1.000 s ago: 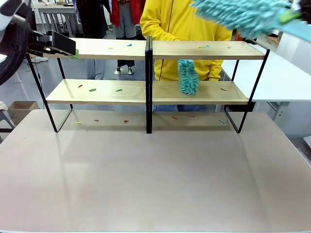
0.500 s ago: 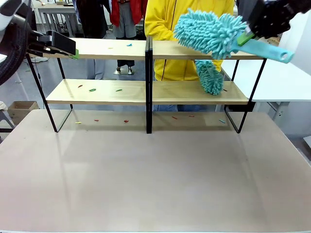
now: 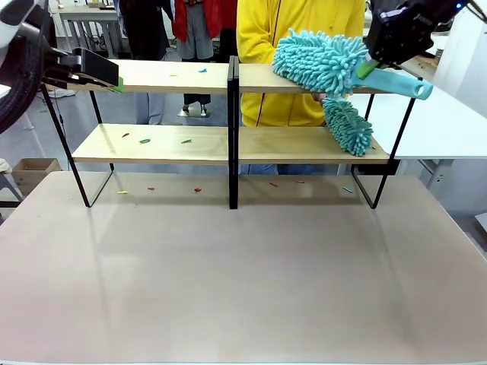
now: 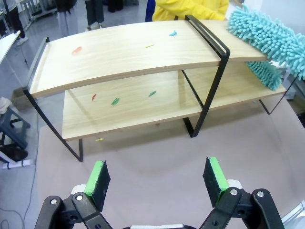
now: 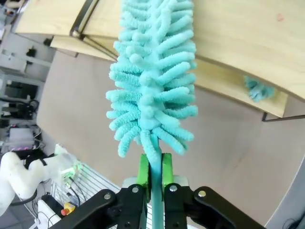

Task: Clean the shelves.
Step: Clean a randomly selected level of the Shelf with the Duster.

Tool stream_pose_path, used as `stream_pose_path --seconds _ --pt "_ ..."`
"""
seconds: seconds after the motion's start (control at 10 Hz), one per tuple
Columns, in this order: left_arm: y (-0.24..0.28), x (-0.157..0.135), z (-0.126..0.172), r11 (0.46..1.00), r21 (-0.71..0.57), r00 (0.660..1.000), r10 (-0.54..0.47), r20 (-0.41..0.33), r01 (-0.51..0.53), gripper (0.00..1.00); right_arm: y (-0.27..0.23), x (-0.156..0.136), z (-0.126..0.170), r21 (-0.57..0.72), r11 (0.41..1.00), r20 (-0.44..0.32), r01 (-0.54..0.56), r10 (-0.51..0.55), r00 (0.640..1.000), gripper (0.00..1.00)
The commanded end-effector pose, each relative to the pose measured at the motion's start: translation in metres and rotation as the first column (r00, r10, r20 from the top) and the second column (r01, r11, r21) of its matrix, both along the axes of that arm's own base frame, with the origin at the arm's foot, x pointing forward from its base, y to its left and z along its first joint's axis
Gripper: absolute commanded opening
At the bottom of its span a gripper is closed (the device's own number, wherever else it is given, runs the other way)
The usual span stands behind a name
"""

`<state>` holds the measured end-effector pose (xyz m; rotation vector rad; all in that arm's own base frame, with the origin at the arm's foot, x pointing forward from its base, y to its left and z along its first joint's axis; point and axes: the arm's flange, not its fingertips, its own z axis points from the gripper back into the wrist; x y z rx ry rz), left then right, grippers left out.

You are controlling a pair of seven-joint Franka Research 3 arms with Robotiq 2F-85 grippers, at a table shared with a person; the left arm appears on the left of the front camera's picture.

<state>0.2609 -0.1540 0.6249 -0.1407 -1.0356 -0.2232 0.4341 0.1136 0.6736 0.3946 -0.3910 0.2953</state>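
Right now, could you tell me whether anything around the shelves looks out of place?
Yes: small coloured scraps litter the left half of both boards of the shelves, and more lie on the table beneath. The right gripper holds a teal duster on the top board's right half.

Robotics lab, open-plan. Robot arm (image 3: pixel 15 76) at a big plain table (image 3: pixel 228 289) with shelves (image 3: pixel 152 144) standing on it, more white tables (image 3: pixel 449 122) around, bare grey floor (image 3: pixel 129 106), cardboard box (image 3: pixel 34 171) and stool (image 4: pixel 12 136) on it, people (image 3: pixel 194 23) standing behind, what looks like an emergency-stop button (image 5: pixel 64 210).
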Motion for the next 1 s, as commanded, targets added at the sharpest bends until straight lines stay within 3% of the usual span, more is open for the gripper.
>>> stream_pose_path --seconds 0.0,0.2,0.4,0.9 --pt "0.001 -0.001 0.001 1.000 0.003 1.000 0.008 0.003 -0.008 1.00 -0.006 0.014 0.016 -0.032 0.994 0.036 0.103 -0.101 0.994 0.12" --pt "0.001 -0.001 0.001 1.000 0.003 1.000 0.008 0.003 -0.008 1.00 -0.026 0.020 0.025 -0.086 0.970 0.028 0.228 -0.226 0.974 0.12" --pt "0.001 -0.001 0.001 1.000 0.003 1.000 0.008 0.003 -0.008 1.00 -0.042 0.019 0.026 -0.178 0.924 0.073 0.339 -0.331 0.941 0.12" --pt "0.001 -0.001 0.001 1.000 0.003 1.000 0.008 0.003 -0.008 1.00 -0.068 0.017 0.023 -0.178 0.913 0.091 0.368 -0.357 0.930 0.12"
